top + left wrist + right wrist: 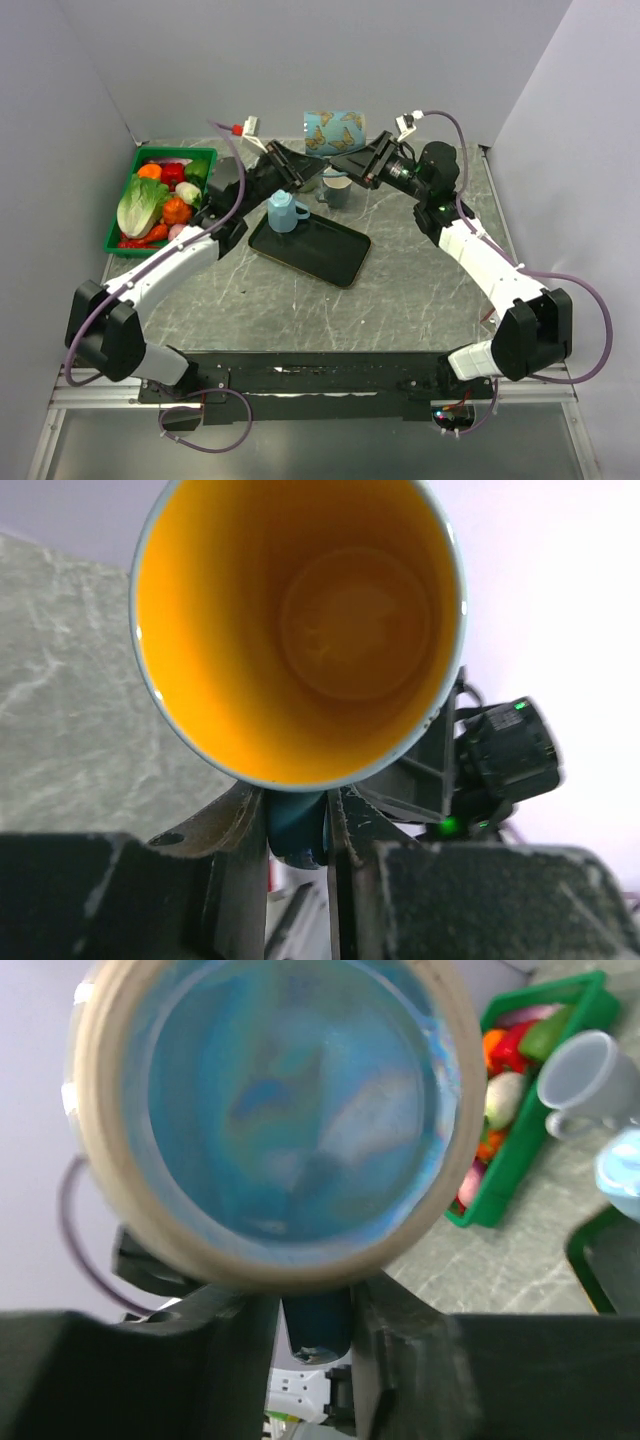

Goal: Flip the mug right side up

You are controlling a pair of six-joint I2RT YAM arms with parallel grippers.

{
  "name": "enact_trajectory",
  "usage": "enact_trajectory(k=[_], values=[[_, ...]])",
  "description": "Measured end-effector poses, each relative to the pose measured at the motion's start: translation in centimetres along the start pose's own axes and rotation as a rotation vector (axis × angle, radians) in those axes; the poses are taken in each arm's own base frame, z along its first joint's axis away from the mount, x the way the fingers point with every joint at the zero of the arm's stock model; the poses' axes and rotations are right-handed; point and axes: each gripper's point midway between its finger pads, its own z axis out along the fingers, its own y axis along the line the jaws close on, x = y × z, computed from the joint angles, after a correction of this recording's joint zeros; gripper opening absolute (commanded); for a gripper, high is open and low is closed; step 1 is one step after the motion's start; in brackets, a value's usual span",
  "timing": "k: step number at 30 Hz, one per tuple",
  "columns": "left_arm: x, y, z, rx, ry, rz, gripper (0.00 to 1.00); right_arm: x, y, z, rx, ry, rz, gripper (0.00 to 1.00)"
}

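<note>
The mug (335, 132), turquoise with butterflies and yellow inside, hangs on its side above the back of the table, between both arms. My left gripper (305, 172) comes in from the left. In the left wrist view I look into the mug's yellow mouth (300, 630), and the left gripper (297, 815) is shut on the dark teal handle. My right gripper (345, 163) comes in from the right. Its wrist view faces the mug's blue base (280, 1110), and the right gripper (315, 1310) is opening around the same handle.
A black tray (320, 255) lies mid-table with a light blue cup (284, 212) on its left end. A grey cup (335, 190) stands just behind the tray. A green basket (175, 151) of vegetables sits at the back left. White walls close in behind and on both sides.
</note>
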Motion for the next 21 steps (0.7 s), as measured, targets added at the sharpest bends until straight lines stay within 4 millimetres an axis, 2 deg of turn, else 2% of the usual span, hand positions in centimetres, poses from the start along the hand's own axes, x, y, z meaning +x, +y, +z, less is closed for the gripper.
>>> enact_trajectory(k=[5,10,16,18,21], values=[[2.2,1.8,1.5,-0.015,0.115,0.077,0.01,0.4,-3.1,-2.0,0.108,-0.010,0.001,0.49],[4.9,4.6,3.6,-0.042,0.226,0.089,0.01,1.2,-7.2,-5.8,0.261,-0.047,0.026,0.54],[6.2,10.8,6.8,-0.160,0.269,0.096,0.01,0.0,-9.1,-9.6,0.420,-0.137,-0.006,0.56],[7.0,13.2,7.2,-0.203,0.278,0.093,0.01,-0.3,-9.7,-11.0,0.486,-0.172,-0.016,0.57],[8.3,15.7,7.2,-0.251,0.307,0.089,0.01,-0.6,-10.3,-13.0,0.573,-0.222,-0.038,0.57]])
